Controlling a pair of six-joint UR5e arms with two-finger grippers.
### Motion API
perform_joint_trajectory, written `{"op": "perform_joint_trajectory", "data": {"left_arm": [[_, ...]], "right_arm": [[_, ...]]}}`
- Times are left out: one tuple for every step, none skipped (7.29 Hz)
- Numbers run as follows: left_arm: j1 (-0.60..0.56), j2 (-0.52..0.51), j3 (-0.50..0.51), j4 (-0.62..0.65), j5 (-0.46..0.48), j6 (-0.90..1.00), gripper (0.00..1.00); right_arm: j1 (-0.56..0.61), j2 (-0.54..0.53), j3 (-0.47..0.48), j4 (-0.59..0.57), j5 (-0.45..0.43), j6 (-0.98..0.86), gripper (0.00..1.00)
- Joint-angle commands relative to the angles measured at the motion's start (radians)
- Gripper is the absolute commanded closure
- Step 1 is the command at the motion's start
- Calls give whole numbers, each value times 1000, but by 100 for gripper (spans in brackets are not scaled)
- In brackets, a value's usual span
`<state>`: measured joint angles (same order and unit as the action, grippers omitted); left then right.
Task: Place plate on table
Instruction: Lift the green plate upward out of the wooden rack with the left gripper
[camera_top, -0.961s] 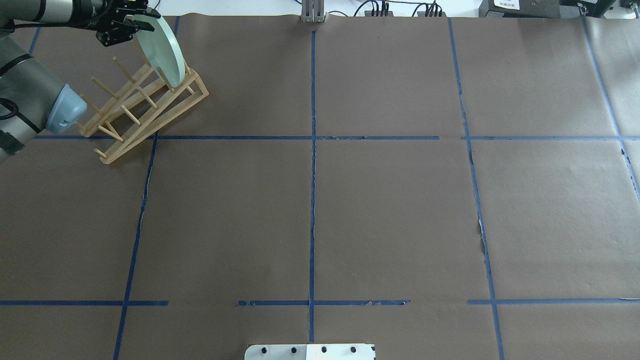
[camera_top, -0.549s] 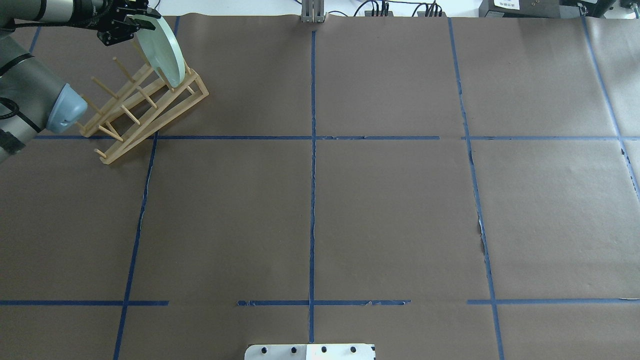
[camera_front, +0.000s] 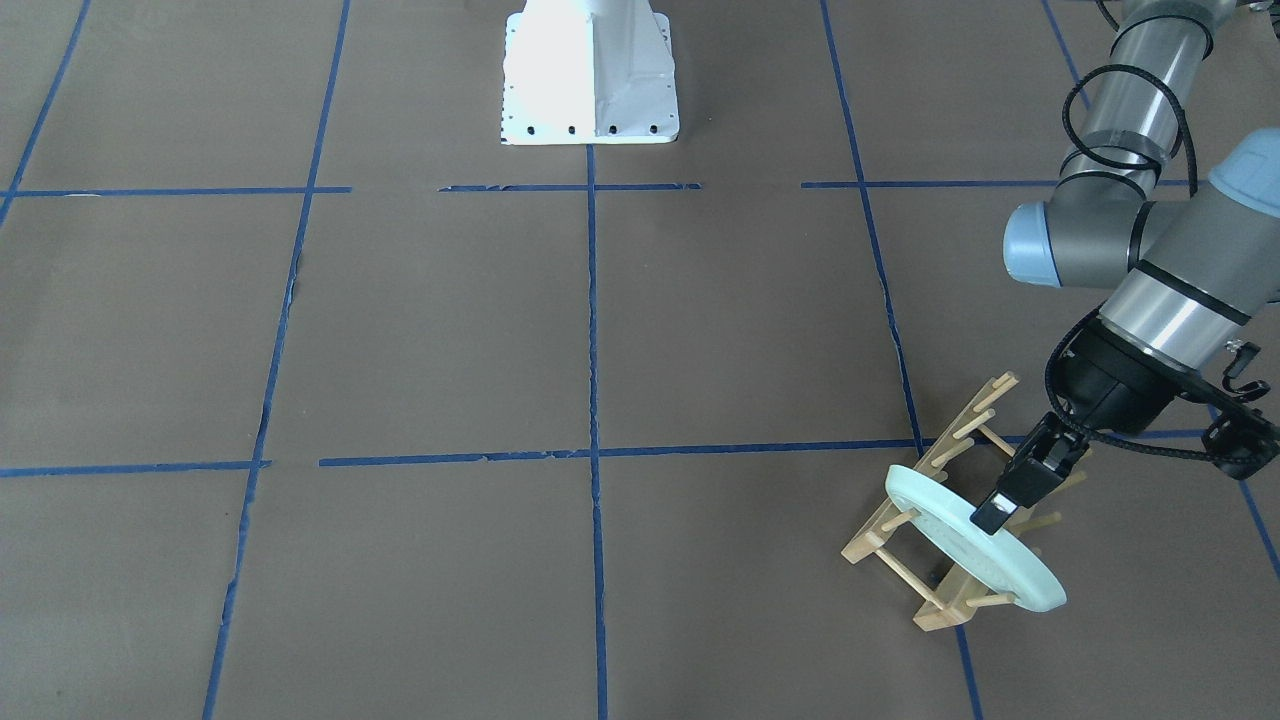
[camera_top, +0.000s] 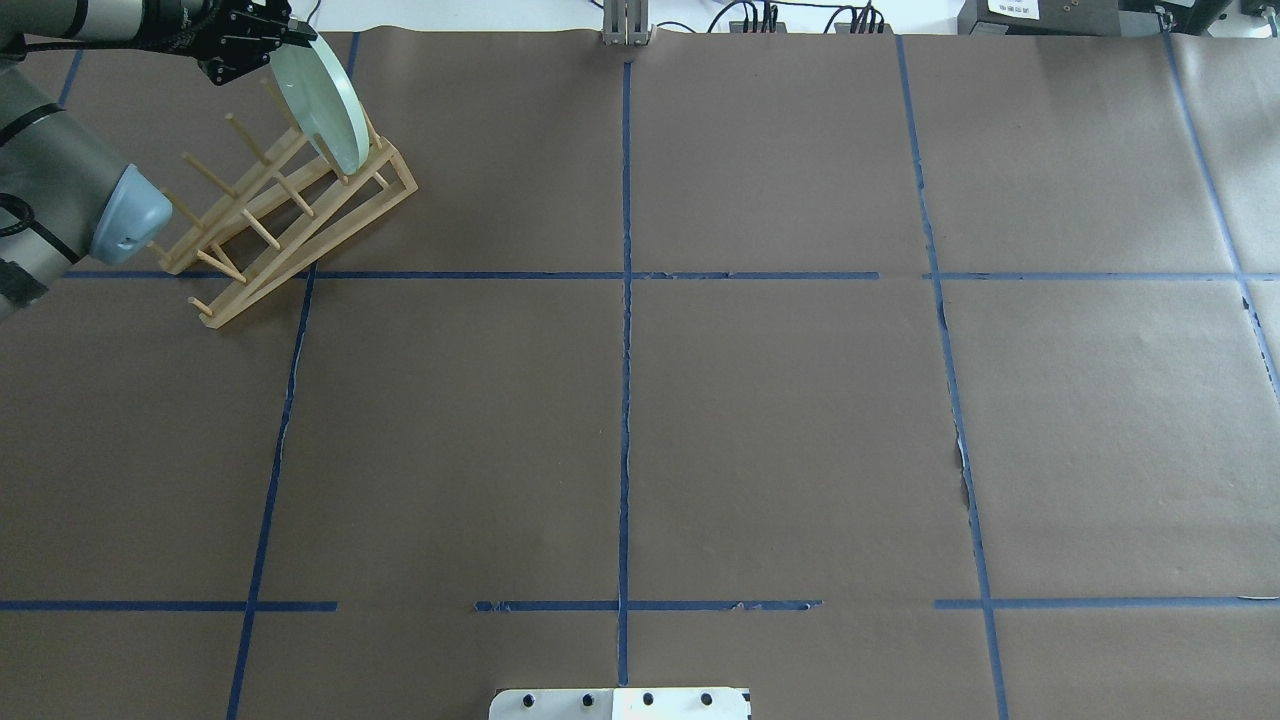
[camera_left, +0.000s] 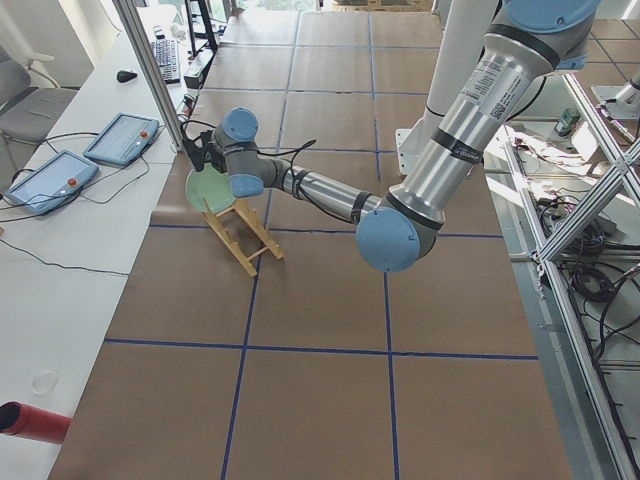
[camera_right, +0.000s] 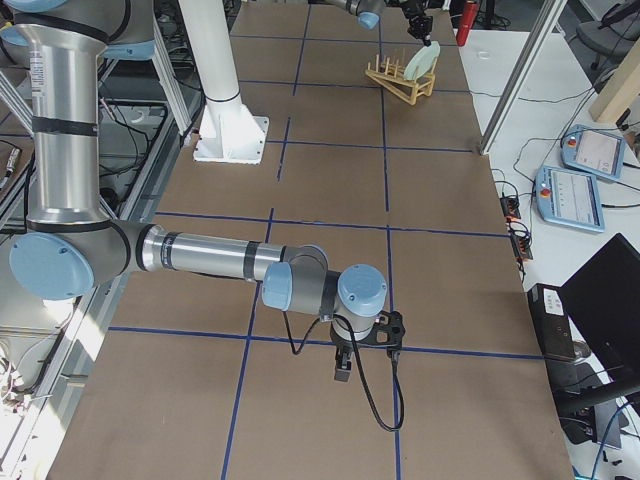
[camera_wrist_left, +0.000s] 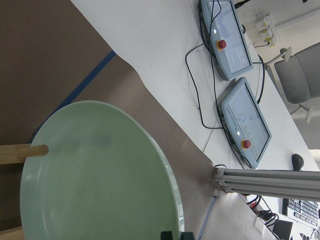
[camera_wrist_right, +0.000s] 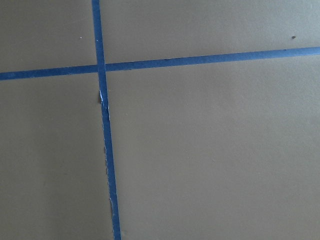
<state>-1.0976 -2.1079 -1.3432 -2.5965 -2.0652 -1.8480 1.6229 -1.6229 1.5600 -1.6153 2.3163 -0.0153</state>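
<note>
Plate (camera_top: 320, 105) stands on edge in the rack (camera_top: 290, 220) at the far left corner of the table (camera_top: 780, 420), its top rim pinched by my left gripper (camera_front: 993, 517). I can't tell how the right gripper (camera_right: 342, 372) is set. I judge this the lift-out step: next I must raise it clear of the pegs, then lay it flat.

This place is a robotics lab. The table (camera_top: 780, 420) is covered with brown paper and marked with a grid of blue tape lines (camera_top: 626, 400). A white robot base (camera_front: 588, 70) stands on it, and a large industrial arm (camera_left: 450, 140) reaches over it. Beside the table, a white bench (camera_left: 60, 260) carries control tablets (camera_left: 122, 138) with red buttons and a keyboard (camera_left: 167, 60). An aluminium post (camera_left: 150, 70) and an office chair (camera_wrist_left: 300, 75) stand near.
</note>
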Motion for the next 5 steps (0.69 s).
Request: {"op": "perform_joint_trajectory", "data": {"left_arm": [[-8, 2, -14, -1, -7, 4, 96], [-16, 3, -27, 2, -13, 4, 96], [-21, 6, -43, 4, -15, 4, 98], [-30, 8, -47, 7, -38, 4, 99], [-47, 8, -48, 6, -61, 4, 100]], "right_arm": [[0, 0, 0, 0, 0, 0, 0], [0, 0, 0, 0, 0, 0, 0], [0, 0, 0, 0, 0, 0, 0], [0, 0, 0, 0, 0, 0, 0], [0, 0, 0, 0, 0, 0, 0]]}}
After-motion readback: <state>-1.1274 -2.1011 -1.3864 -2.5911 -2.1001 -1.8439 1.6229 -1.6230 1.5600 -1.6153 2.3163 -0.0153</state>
